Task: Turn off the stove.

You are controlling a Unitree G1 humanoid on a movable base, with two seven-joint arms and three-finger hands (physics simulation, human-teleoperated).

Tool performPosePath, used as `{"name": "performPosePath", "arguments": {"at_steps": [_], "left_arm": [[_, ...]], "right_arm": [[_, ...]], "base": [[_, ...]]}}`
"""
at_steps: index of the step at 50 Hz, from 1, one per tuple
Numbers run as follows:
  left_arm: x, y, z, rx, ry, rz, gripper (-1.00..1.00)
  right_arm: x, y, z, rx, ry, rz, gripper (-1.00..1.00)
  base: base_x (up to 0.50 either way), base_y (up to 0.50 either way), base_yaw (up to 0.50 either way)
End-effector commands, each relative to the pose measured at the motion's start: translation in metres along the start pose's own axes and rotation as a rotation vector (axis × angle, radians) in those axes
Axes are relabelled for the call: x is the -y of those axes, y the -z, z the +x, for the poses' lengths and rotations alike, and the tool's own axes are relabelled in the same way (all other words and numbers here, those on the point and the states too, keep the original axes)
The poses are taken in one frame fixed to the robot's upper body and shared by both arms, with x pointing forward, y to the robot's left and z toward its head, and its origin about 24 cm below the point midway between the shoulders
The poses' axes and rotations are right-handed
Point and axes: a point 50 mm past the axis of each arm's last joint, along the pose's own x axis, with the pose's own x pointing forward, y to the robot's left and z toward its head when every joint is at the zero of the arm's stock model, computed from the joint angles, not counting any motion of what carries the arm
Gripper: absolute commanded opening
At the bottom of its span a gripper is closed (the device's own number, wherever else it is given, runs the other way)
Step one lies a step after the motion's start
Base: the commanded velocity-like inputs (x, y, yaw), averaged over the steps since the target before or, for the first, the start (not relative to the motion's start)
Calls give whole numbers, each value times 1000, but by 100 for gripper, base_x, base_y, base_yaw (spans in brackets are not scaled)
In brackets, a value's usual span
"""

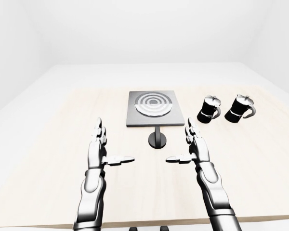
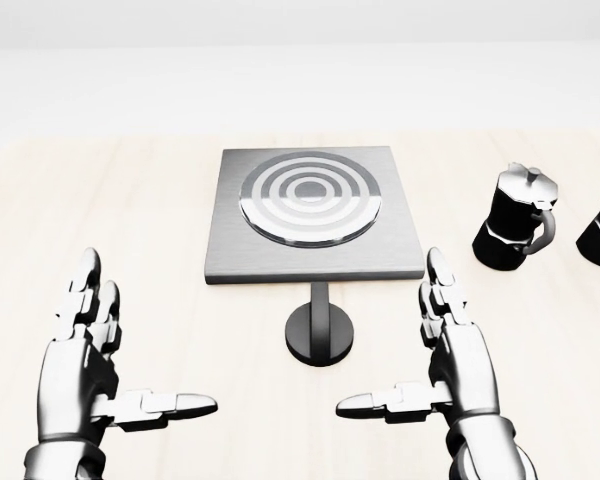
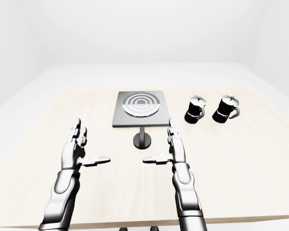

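The stove (image 2: 315, 215) is a grey square plate with a ringed round burner, lying on the pale wooden table (image 1: 43, 144) at the centre of the head view. Just below its lower edge stands its black round knob (image 2: 320, 332) with a short stem. My left hand (image 2: 145, 340) is open, lower left of the knob, palm facing inward with the thumb pointing right. My right hand (image 2: 390, 335) is open too, lower right of the knob, its thumb pointing left. Neither hand touches the knob or the stove.
Two black moka pots with silver lids (image 1: 209, 108) (image 1: 240, 108) stand to the right of the stove. The table's near edge (image 1: 149, 224) runs along the bottom of the left-eye view, and white floor and walls surround the table.
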Motion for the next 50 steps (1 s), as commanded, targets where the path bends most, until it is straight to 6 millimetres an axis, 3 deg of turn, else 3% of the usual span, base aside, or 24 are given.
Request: {"name": "performPosePath", "arguments": {"at_steps": [1, 18, 28, 41, 50], "left_arm": [[-11, -9, -14, 49, -63, -8, 100], [-53, -38, 15, 136, -316, -75, 100], [-76, -63, 41, 174, -393, -101, 100], [-107, -117, 62, 303, -519, -110, 100], [-126, -128, 75, 309, -576, -127, 100]], "right_arm": [[0, 0, 0, 0, -2, -6, 100], [0, 1, 0, -12, 8, -14, 100], [0, 0, 0, -13, 12, -16, 100], [0, 1, 0, -18, 18, -19, 100], [1, 1, 0, -12, 24, -23, 100]], "base": [[0, 0, 0], [0, 0, 0], [0, 0, 0], [0, 0, 0], [0, 0, 0]]}}
